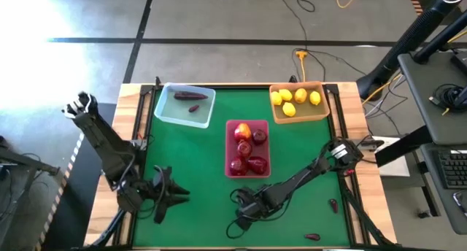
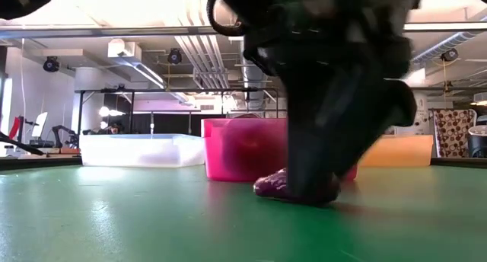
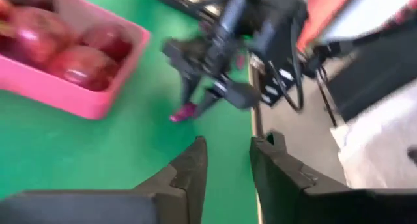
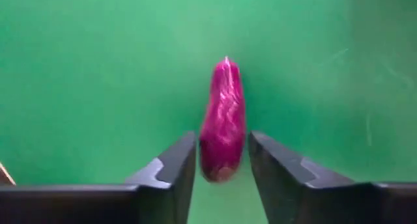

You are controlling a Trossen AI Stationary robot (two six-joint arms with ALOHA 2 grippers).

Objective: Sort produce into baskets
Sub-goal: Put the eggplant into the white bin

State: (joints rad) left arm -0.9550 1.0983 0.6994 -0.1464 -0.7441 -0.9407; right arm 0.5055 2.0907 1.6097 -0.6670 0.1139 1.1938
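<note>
Right gripper (image 4: pixel 221 160) sits low on the green mat at the near edge, fingers astride a maroon piece (image 4: pixel 223 120) lying flat; a slight gap shows each side, as they open and let it go; judged best to open, leave it on the mat and draw away; left gripper (image 3: pixel 228 162) moves high over the table, fingers slightly apart, holding nothing; two more maroon pieces lie loose at the near right corner (image 1: pixel 333 204); farther back, pink tray (image 1: pixel 230 171) holds red fruits (image 1: pixel 248 150); beyond, blue tray (image 1: pixel 162 112) holds two maroon pieces; orange tray (image 1: pixel 321 114) holds lemons (image 1: pixel 295 99).
</note>
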